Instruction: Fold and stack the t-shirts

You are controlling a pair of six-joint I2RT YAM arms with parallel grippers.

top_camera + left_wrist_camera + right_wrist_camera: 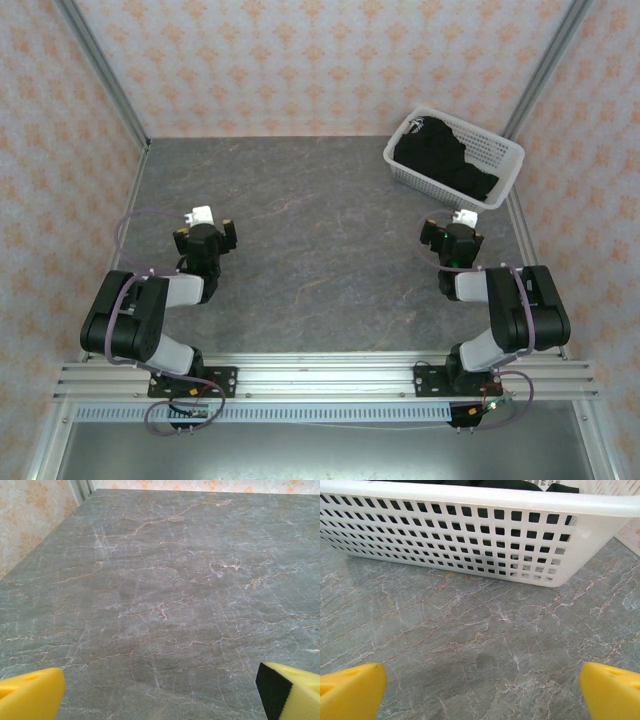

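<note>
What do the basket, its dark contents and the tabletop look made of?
Basket: white moulded plastic, slightly glossy, with a grid of square holes. T-shirt inside: black soft cloth, matte, crumpled. Table: grey stone-look surface with pale veins, possibly a printed laminate.

Grey marbled table [300,230] carries a white basket [492,150]
</note>
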